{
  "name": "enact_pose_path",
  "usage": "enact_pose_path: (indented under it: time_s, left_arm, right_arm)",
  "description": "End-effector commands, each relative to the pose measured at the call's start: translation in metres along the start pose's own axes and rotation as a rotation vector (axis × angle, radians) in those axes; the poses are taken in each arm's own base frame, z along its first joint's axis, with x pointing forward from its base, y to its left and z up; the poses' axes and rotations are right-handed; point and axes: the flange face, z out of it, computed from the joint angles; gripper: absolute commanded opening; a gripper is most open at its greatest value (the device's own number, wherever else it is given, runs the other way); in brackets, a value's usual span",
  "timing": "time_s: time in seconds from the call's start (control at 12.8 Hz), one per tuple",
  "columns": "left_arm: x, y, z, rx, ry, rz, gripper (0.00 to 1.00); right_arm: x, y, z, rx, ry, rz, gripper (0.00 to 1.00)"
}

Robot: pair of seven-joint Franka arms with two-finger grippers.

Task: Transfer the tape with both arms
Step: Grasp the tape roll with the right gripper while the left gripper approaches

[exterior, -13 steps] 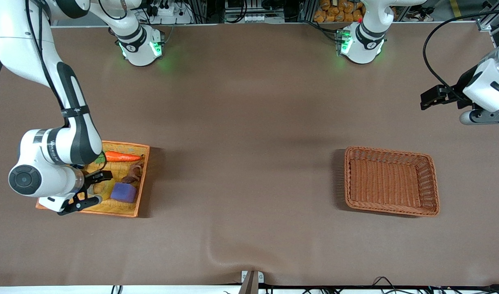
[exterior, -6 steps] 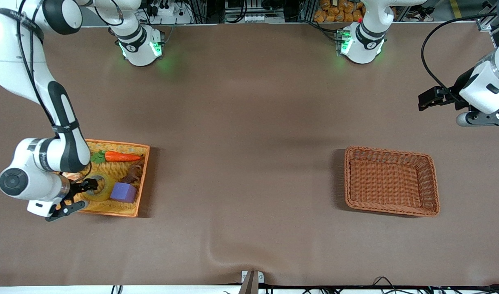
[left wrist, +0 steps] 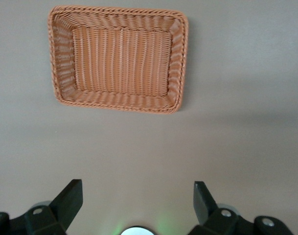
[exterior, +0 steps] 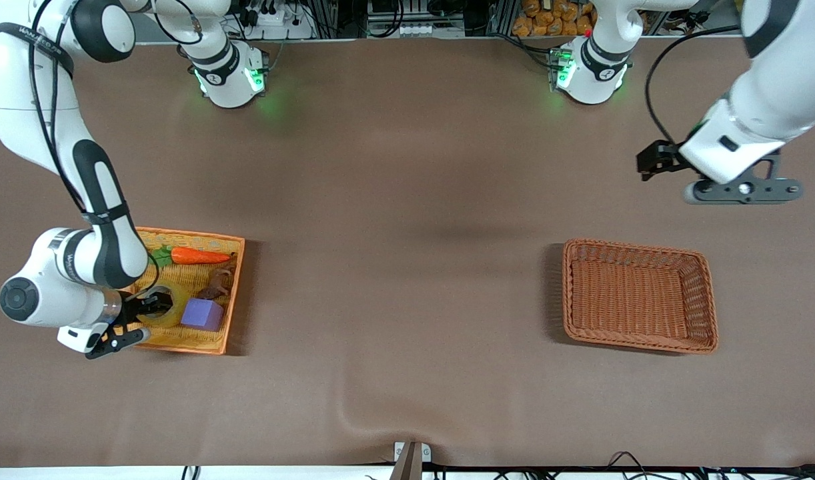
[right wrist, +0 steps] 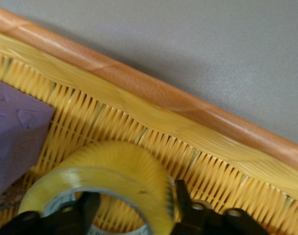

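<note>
Tape lies flat in the orange tray at the right arm's end of the table, just beside the purple cube, with a toy carrot farther from the front camera. From the front I see the right gripper down at the roll, one finger dipped into the hole and the other outside the wall on the tray's near edge; I judge that straddle is chosen because the roll is too wide to span whole. The left gripper hangs over bare table, farther from the camera than the empty brown wicker basket, moving in toward the middle of the table.

In the left wrist view, its fingers are spread wide with nothing between them, the basket ahead.

In the right wrist view, the black fingers sit either side of the tape's yellow wall, closing on it but not yet pinching it.
</note>
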Motion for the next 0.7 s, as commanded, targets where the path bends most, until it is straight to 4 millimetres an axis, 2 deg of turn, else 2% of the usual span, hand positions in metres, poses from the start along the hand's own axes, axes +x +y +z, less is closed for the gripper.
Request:
enact_pose_path:
  time_s: [0.0,0.16,0.31,0.47,0.63]
  left_arm:
    - [0.016,0.007,0.015,-0.008,-0.005,0.003,1.0]
    - [0.024,0.017,0.028,-0.01,-0.017,0.02,1.0]
    - [0.032,0.021,0.039,-0.017,-0.012,0.025,1.0]
    - [0.051,0.034,0.064,-0.036,-0.015,0.039,1.0]
    - [0.069,0.061,0.093,-0.067,0.003,0.068,1.0]
  right_arm:
    - [-0.006,0.002,-0.005,0.068,0.02,0.025,0.0]
    - [-0.005,0.001,-0.009,0.068,0.021,0.021,0.0]
    - [0.001,-0.007,-0.026,0.06,0.035,-0.009,0.0]
    - [0.013,-0.02,-0.059,0.068,0.039,-0.042,0.0]
    - [0.028,-0.032,-0.099,0.085,0.028,-0.072,0.0]
